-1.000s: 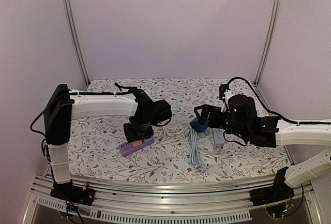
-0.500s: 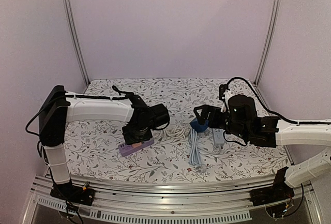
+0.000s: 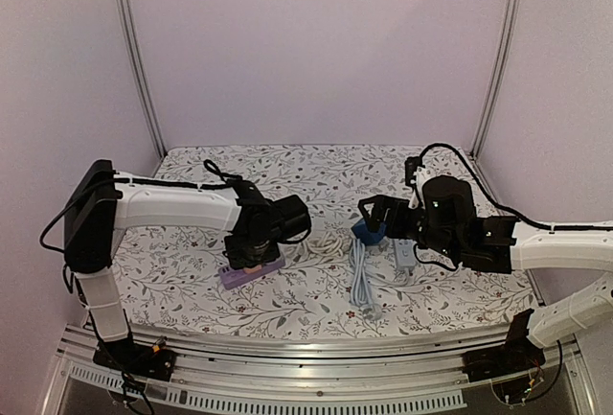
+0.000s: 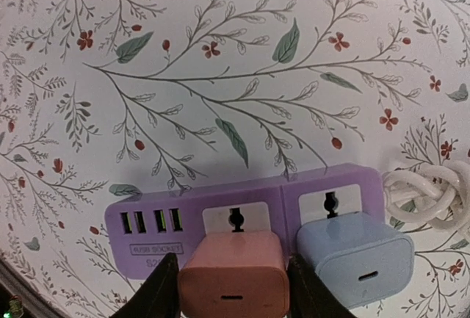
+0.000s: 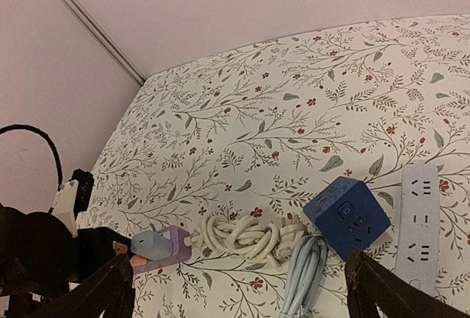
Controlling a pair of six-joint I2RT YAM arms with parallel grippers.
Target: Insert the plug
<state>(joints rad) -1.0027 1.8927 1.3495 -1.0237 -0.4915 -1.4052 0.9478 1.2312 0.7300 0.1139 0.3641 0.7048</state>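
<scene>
Floral cloth covers the table (image 3: 316, 161), which fills the floor of a pale-walled enclosure. Reaching in from the near left, the left arm (image 3: 172, 204) bends down toward the table's left-centre, while the right arm (image 3: 565, 242) comes in from the near right and hangs above the right-centre. On the left lies a purple power strip (image 4: 290, 193), flat on the cloth, with a row of USB slots at one end and two sockets beside them. Well to its right, a white power strip (image 5: 417, 226) lies flat near the right edge of the cloth. A bundle of pale blue cable (image 5: 305, 277) lies just left of the white strip and runs toward the near edge. A white coiled cord (image 5: 246, 239) sits between the purple strip and the cable, its lead joining the purple strip's end. A blue cube socket (image 5: 346, 217) rests at the far end of the cable, just beside the white strip. The right gripper (image 3: 374, 214) hovers above the cube with its jaws spread wide and nothing between them. The left gripper (image 3: 251, 257) is closed partway, its fingers (image 4: 163, 292) pressed against both sides of the pink plug (image 4: 231, 274), which stands at the socket next to the USB slots; how deep it sits cannot be told. A light blue adapter (image 4: 355, 258) occupies the neighbouring socket, just beside the pink plug.
</scene>
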